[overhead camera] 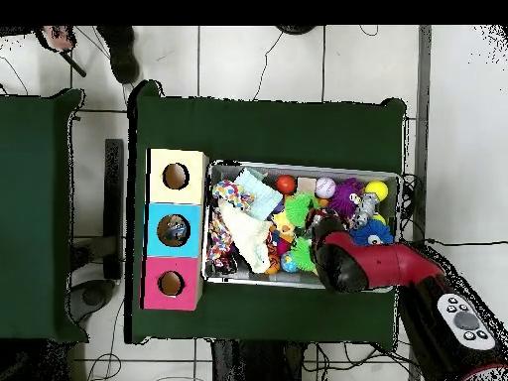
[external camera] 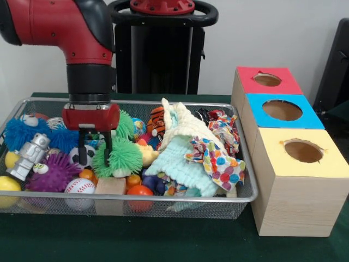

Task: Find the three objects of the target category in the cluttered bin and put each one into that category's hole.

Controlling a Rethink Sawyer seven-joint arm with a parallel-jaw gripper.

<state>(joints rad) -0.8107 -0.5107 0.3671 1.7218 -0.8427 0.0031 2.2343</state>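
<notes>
From the front, the red and black arm reaches down into the wire bin (external camera: 240, 197) that sits on the green counter (external camera: 163, 240). Its fingers (external camera: 95, 146) hang a little apart over the toys and hold nothing. One finger tip is just beside a green fuzzy ball (external camera: 117, 157), and a black and white soccer ball (external camera: 82, 158) sits right behind the other one. Along the bin's front edge lie a baseball (external camera: 79, 186), a tan wooden block (external camera: 110, 187) and an orange ball (external camera: 139, 191). At the bin's left end are a purple spiky ball (external camera: 53, 173), a silver robot toy (external camera: 30, 155), a blue fuzzy toy (external camera: 24, 134) and a yellow ball (external camera: 7, 184). A pale green cloth (external camera: 177, 161) and a dotted cloth (external camera: 215, 158) are piled over the bin's right end and cover the toys under them. A tiger toy (external camera: 156, 121) peeks out behind the cloths. Beside the bin's right edge stands a wooden box with three holes, a red top (external camera: 267, 80), a blue top (external camera: 282, 111) and a yellow top (external camera: 302, 151).

From above, the arm (overhead camera: 382, 266) covers part of the bin, so the fingers are hidden. The three-hole box (overhead camera: 177, 229) touches the bin's cloth end. Something small lies inside the blue hole (overhead camera: 175, 229).
</notes>
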